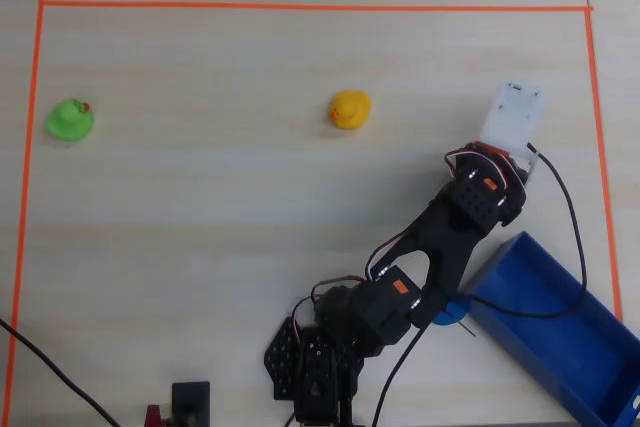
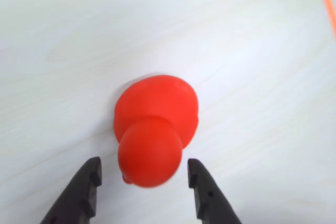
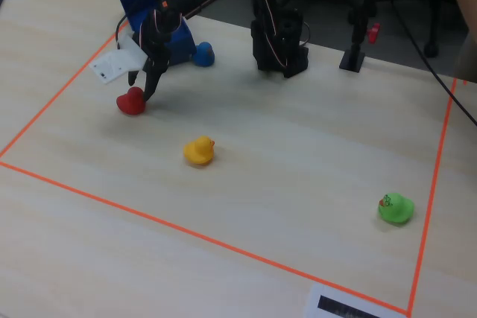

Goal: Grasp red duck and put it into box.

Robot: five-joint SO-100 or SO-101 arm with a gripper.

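In the wrist view the red duck (image 2: pixel 155 129) sits on the pale table, its head towards the camera. My gripper (image 2: pixel 144 165) is open, with one black finger (image 2: pixel 86 187) on each side of the head and a small gap on both sides. The fixed view shows the gripper (image 3: pixel 141 87) tipped down just above the red duck (image 3: pixel 131 101), near the left tape line. From overhead the duck is hidden under the white wrist mount (image 1: pixel 512 117). The blue box (image 1: pixel 580 357) lies at the lower right beside the arm, and stands behind the arm in the fixed view (image 3: pixel 179 42).
A yellow duck (image 1: pixel 350 109) sits mid-table and a green duck (image 1: pixel 70 120) far left in the overhead view. A blue duck (image 1: pixel 450 312) lies between the arm's base and the box. Orange tape (image 1: pixel 300 6) frames the work area. A cable (image 1: pixel 575 237) runs over the box.
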